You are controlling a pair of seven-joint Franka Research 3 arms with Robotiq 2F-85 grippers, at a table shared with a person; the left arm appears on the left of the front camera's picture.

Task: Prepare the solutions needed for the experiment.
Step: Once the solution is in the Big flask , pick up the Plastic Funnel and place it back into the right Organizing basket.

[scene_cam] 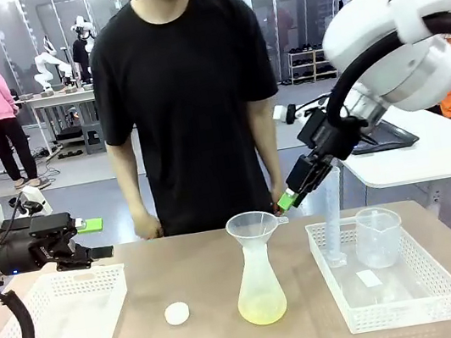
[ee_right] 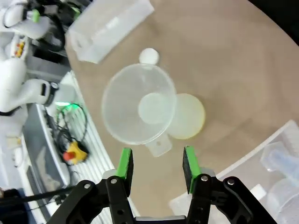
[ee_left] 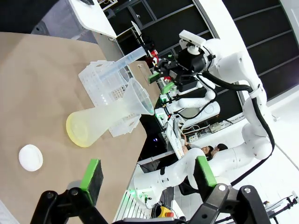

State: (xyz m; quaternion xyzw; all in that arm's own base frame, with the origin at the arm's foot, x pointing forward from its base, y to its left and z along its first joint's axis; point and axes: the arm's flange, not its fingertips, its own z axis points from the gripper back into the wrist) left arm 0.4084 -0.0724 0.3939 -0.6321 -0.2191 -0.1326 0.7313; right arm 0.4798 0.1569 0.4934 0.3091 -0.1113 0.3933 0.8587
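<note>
Two grippers, both jaws apart, empty. Solutions (scene_cam: 262, 309) sit in flask (scene_cam: 257, 277) base, just below and ahead of right gripper (ee_right: 157, 163), well ahead of left gripper (ee_left: 147, 175). Likely light, slick, top-heavy under funnel (scene_cam: 251, 223); take the neck gently.

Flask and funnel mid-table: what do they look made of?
Flask: likely plastic, frosted and translucent; its cloudy wall blurs the yellow-green liquid in the base. Funnel: likely the same frosted plastic, with a moulded tab on the rim. Glass can't be ruled out.
</note>
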